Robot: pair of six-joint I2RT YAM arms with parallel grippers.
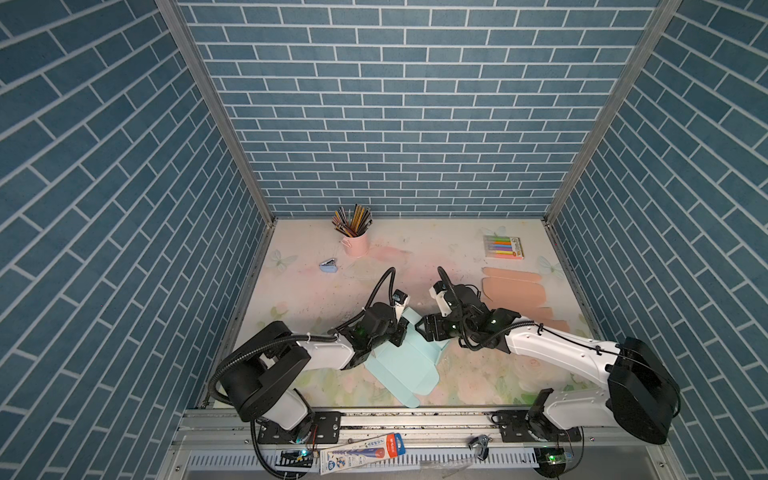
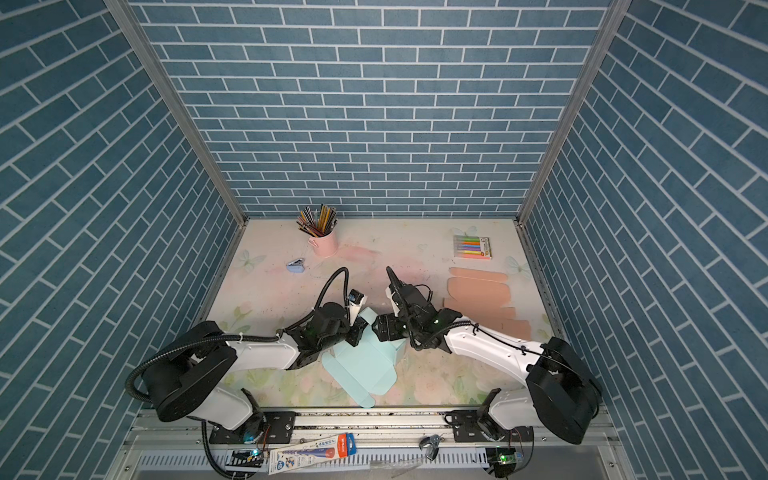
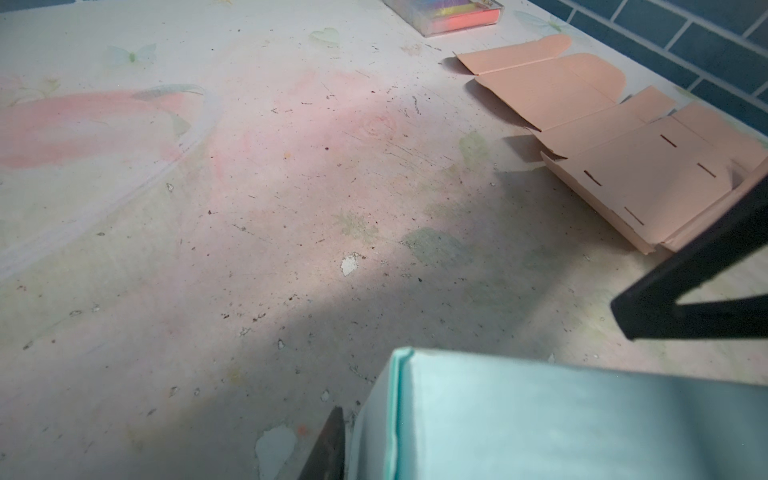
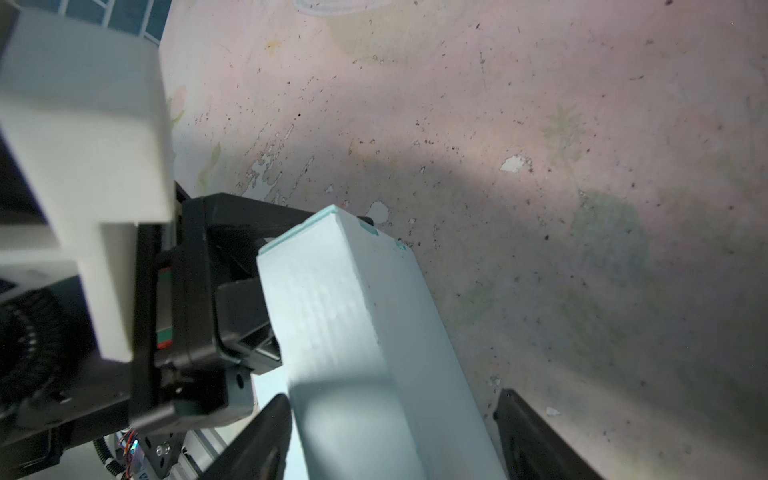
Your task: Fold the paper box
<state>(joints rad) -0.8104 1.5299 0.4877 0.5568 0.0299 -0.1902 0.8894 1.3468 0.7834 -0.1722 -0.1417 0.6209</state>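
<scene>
The light blue paper box [image 1: 399,365] [image 2: 361,370] lies partly folded at the table's front middle, with one doubled wall standing upright at its far side. My left gripper [image 1: 402,330] [image 2: 360,330] is at the end corner of that wall. In the left wrist view one dark finger [image 3: 330,444] sits just beside the wall [image 3: 561,424], and the other is hidden behind it. My right gripper [image 1: 420,328] [image 4: 395,440] straddles the same wall [image 4: 340,324] from the opposite side. Its jaws stand wide, one finger against the paper and the other clear of it.
A flat peach box blank [image 1: 515,291] [image 3: 623,166] lies to the right, close behind the right arm. At the back stand a pink cup of pencils [image 1: 355,243] and a marker pack [image 1: 503,247]. A small blue object [image 1: 328,266] lies back left.
</scene>
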